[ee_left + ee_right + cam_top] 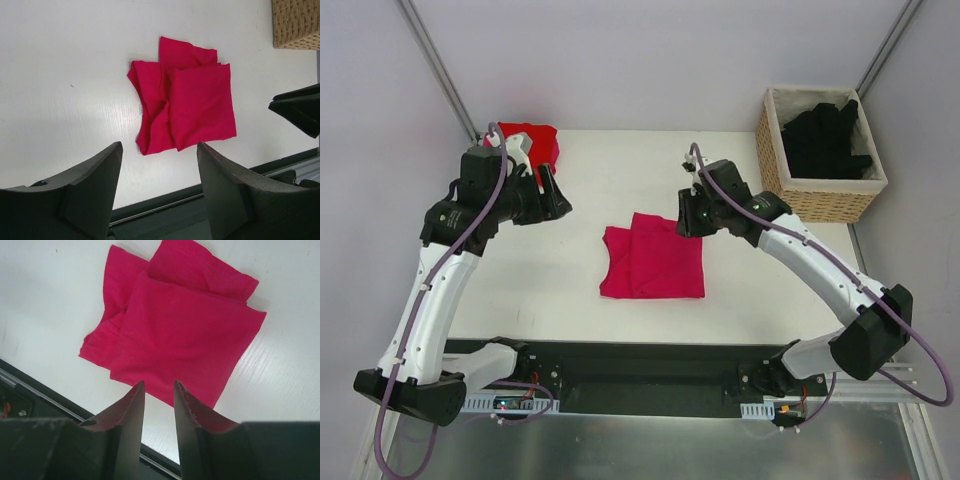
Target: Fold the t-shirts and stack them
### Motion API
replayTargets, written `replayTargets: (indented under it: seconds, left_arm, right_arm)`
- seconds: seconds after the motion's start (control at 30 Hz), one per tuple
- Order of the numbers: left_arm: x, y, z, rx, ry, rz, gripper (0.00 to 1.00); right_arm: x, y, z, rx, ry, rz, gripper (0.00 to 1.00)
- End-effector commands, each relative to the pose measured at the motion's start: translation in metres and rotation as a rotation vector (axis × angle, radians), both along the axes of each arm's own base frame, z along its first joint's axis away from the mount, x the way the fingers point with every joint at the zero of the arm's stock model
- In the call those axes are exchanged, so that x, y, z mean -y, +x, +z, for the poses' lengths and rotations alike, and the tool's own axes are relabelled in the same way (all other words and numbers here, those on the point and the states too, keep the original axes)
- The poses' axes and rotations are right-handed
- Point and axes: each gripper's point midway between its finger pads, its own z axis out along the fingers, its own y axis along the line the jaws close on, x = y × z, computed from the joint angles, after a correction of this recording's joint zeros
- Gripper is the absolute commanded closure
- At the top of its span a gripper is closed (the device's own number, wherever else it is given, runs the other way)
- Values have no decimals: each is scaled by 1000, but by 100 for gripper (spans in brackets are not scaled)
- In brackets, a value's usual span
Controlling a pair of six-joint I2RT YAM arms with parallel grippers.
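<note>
A magenta-pink t-shirt point(653, 264) lies folded into a rough square at the middle of the white table point(580, 290). The left wrist view shows the same shirt point(187, 100) with a loose bunched fold on its left side. My right gripper point(686, 215) hovers well above its far right corner. In the right wrist view its jaws point(159, 384) stand a narrow gap apart over the shirt point(185, 325), holding nothing. My left gripper point(557, 195) hangs open and empty left of the shirt, its jaws point(159, 146) wide apart. A red t-shirt point(535, 140) lies at the back left, partly hidden by the left arm.
A woven wicker basket point(772, 130) at the back right holds black t-shirts point(825, 140). Its corner point(296, 22) shows in the left wrist view, along with my right gripper's dark body point(300, 107). A black rail point(650, 355) runs along the table's near edge.
</note>
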Motion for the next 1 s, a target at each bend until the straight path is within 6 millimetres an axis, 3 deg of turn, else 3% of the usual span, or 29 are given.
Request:
replayTargets:
  seconds: [0.0,0.07,0.17,0.23,0.27,0.3,0.33,0.37,0.4,0.43,0.5,0.53,0.57,0.63,0.67,0.77,0.8,0.97]
  left_arm:
    - [0,1,-21,-40,-6,9,39]
    - [4,3,-26,-49,-23,-5,39]
    - [13,11,-28,-39,-46,-41,42]
    - [12,16,-25,-4,-29,-52,43]
    - [9,15,-21,19,-14,-51,44]
    - [-1,18,-23,40,33,-15,44]
    - [-11,20,-25,70,90,5,43]
    - [-22,18,-22,108,128,36,39]
    - [-38,19,-39,106,219,71,38]
    - [-42,18,-39,145,239,71,37]
    - [-60,18,-58,131,327,118,37]
    - [-64,18,-58,144,337,140,37]
    - [-69,17,-68,127,356,157,36]
    - [-77,22,-69,164,372,211,36]
    - [-80,22,-82,154,387,219,36]
    - [-88,26,-96,171,428,250,36]
    - [-91,26,-100,170,443,254,36]
    - [-99,32,-124,157,498,277,35]
  right_arm:
    - [-16,5,19,-16,192,-22,65]
    - [-14,4,26,9,222,-39,60]
    - [11,2,19,58,165,-100,58]
    - [46,7,8,141,42,-164,58]
    - [60,7,20,218,19,-173,56]
    - [80,12,20,288,-73,-199,54]
    - [101,13,10,326,-179,-177,50]
    - [117,14,16,378,-217,-198,40]
    - [132,18,14,399,-261,-234,34]
    - [155,22,12,404,-283,-299,28]
    - [173,25,-4,402,-260,-356,13]
    - [187,32,-6,418,-242,-413,7]
    - [193,29,-24,394,-244,-428,4]
    - [207,36,-31,437,-245,-482,4]
    - [216,31,-53,417,-291,-489,4]
    - [238,40,-70,436,-306,-550,4]
    - [249,37,-87,405,-322,-576,4]
    - [254,61,-99,434,-272,-611,4]
